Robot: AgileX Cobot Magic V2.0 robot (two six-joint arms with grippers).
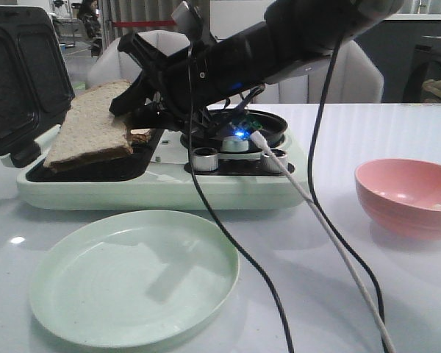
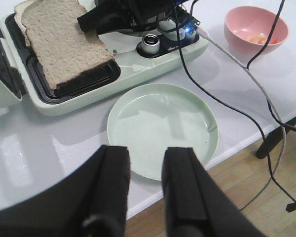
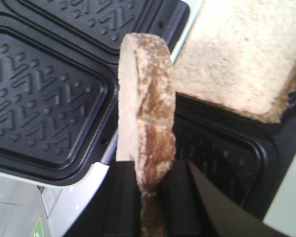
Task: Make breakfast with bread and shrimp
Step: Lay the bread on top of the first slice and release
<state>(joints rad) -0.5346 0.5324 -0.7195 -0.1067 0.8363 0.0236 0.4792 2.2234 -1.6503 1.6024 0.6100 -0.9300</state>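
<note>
My right gripper [image 1: 125,103] reaches across the sandwich maker [image 1: 162,187] and is shut on the edge of one bread slice [image 1: 88,129], holding it tilted over the lower cooking plate. In the right wrist view that slice [image 3: 145,113] stands edge-on between the fingers of the right gripper [image 3: 148,170]. The second slice [image 3: 241,54] lies beside it on the plate. The left wrist view shows both slices [image 2: 64,42] overlapping, with the right gripper [image 2: 89,23] at their edge. Shrimp [image 2: 259,37] lie in the pink bowl [image 2: 256,22]. My left gripper [image 2: 145,155] is open and empty over the table's front edge.
A pale green plate [image 1: 136,276] sits in front of the sandwich maker. The maker's lid [image 1: 18,73] stands open at the left. The pink bowl [image 1: 408,195] is at the right. Black and white cables [image 1: 316,220] trail across the table from the right arm.
</note>
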